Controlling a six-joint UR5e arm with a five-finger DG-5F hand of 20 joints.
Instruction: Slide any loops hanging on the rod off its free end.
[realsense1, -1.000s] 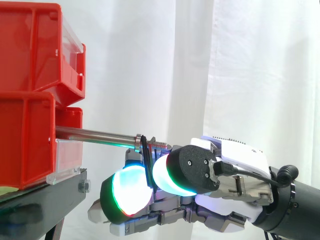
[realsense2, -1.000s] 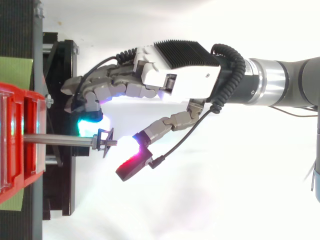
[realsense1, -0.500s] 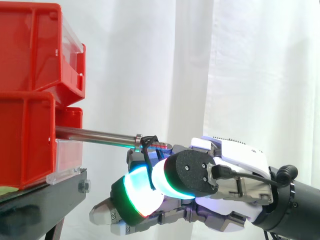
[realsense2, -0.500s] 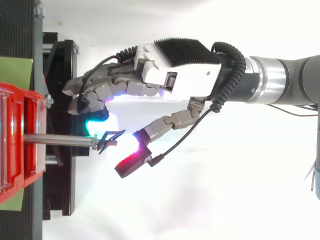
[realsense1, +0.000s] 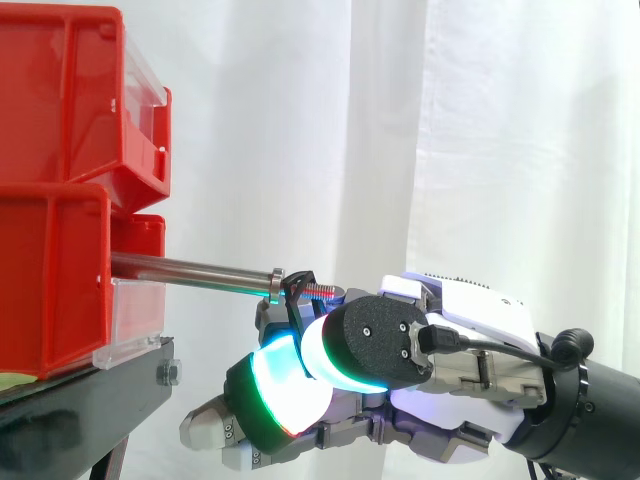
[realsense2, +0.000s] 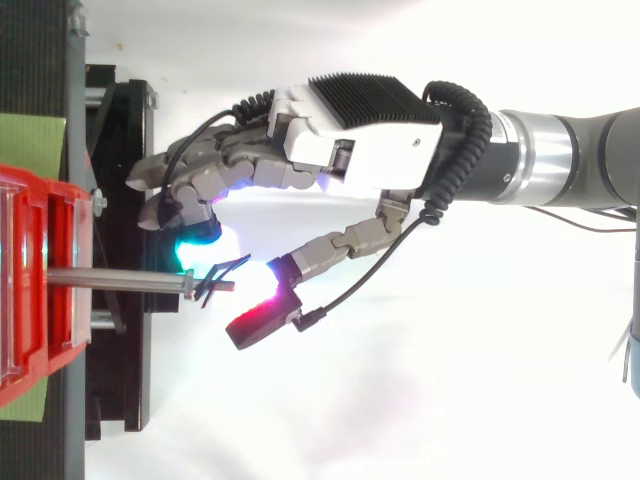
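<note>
Two stacked red bins (realsense1: 60, 190) rest on a black stand (realsense1: 90, 390). Next in size, the robot hand (realsense2: 360, 150) reaches in from the right, set just below and around the free end of the steel rod (realsense1: 190, 268) that juts from the bins. Smallest is a thin black loop (realsense2: 215, 279), hung on the rod's threaded tip just past a small collar and tilted. It sits within the hand's reach. Whether the hand has actually closed on it cannot be told.

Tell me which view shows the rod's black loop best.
The top view: the black loop stands clear against white, at the end of the rod. In the side view the hand covers its lower part.
</note>
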